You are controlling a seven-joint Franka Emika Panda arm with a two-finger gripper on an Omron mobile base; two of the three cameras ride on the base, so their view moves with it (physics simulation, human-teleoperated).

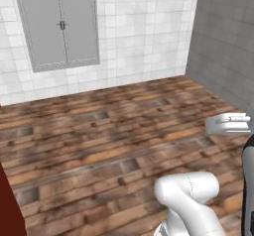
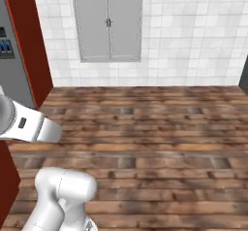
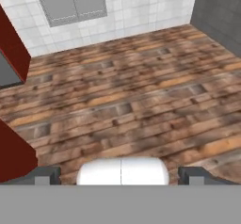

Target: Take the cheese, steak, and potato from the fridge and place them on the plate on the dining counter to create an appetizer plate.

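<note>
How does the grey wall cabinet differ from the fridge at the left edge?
The wall cabinet is light grey with two panelled doors; the fridge is darker grey and carries a dark panel with blue marks. The cabinet hangs on white tile; the fridge stands beside a red panel. Both are grey.

**Non-task surroundings**

A wood-plank floor [image 1: 114, 131] runs up to a white tiled wall [image 1: 144, 31]. A grey two-door cabinet [image 1: 58, 24], doors closed, is set in that wall. A grey wall [image 1: 223, 41] meets the tiled wall at the right corner.
</note>
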